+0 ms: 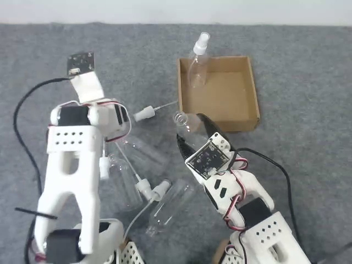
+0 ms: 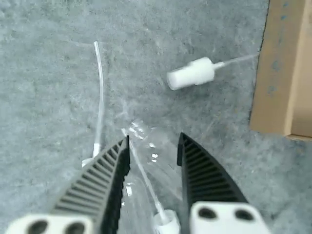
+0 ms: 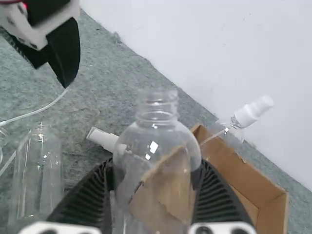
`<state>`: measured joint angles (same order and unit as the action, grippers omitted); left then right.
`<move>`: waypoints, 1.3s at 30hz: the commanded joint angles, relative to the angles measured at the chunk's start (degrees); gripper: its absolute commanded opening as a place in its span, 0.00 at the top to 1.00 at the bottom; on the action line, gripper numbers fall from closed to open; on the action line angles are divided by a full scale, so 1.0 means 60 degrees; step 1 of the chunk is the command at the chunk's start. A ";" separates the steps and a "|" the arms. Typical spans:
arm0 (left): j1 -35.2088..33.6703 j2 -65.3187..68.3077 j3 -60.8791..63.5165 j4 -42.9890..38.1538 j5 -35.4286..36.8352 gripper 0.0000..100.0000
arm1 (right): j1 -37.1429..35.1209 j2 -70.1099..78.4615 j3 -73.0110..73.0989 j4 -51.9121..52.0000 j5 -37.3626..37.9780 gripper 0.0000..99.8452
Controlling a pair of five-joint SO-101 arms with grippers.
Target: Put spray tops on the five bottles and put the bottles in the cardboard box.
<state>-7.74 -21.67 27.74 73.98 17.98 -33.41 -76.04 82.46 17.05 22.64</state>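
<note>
While the right gripper [image 1: 191,133] grips a clear, uncapped plastic bottle [image 1: 184,124] by its domed shoulder, the threaded neck sticks out past the fingertips at the centre of the high view. I judge that this hold leaves the opening free to take a spray top. In the right wrist view its black ribbed fingers [image 3: 92,195] press on both sides of the bottle, closed as far as the wall allows.

The left gripper [image 2: 153,142] has nothing in it. Its jaws stand partly apart above another clear bottle [image 2: 146,161] that lies flat on the grey felted carpet [image 1: 302,66]. A white spray top with a thin dip tube [image 2: 191,78] lies on the carpet just beyond it, close to the wall of the shallow brown cardboard box [image 2: 282,73]. It looks the likeliest top to be picked up.

The box sits in the upper middle of the high view. A capped clear bottle [image 1: 197,66] is in its upper left corner, so one of the five seems done. More loose bottles [image 1: 170,206] and white tops [image 1: 146,190] lie jumbled at the lower middle.

The bottles are thin, glossy cylinders, probably slippery and easy to squash. The tops are hard white plastic with limp, translucent tubes. The box is matt card with low walls.
</note>
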 commanded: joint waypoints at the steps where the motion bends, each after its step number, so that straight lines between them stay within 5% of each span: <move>1: -0.0806 0.0161 -0.1575 0.0967 -0.0059 0.85 | 0.0154 -0.0286 -0.0718 -0.0212 -0.0073 0.96; 9: -0.2125 0.2051 -0.3978 0.3223 -0.1070 0.80 | 0.0154 -0.0286 -0.0718 -0.0212 -0.0059 0.96; 20: -0.3575 0.4103 -0.4945 0.3458 -0.2491 0.79 | 0.0154 -0.0286 -0.0703 -0.0212 -0.0059 0.96; 32: -0.3487 0.4381 -0.4535 0.4044 -0.2462 0.79 | 0.0168 -0.0286 -0.0689 -0.0198 -0.0059 0.96; 39: -0.2271 0.4366 -0.3099 0.3707 -0.2462 0.79 | 0.0168 -0.0286 -0.0689 -0.0198 -0.0059 0.96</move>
<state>-25.23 5.32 6.37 97.10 4.00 -33.41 -76.04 82.46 17.05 22.64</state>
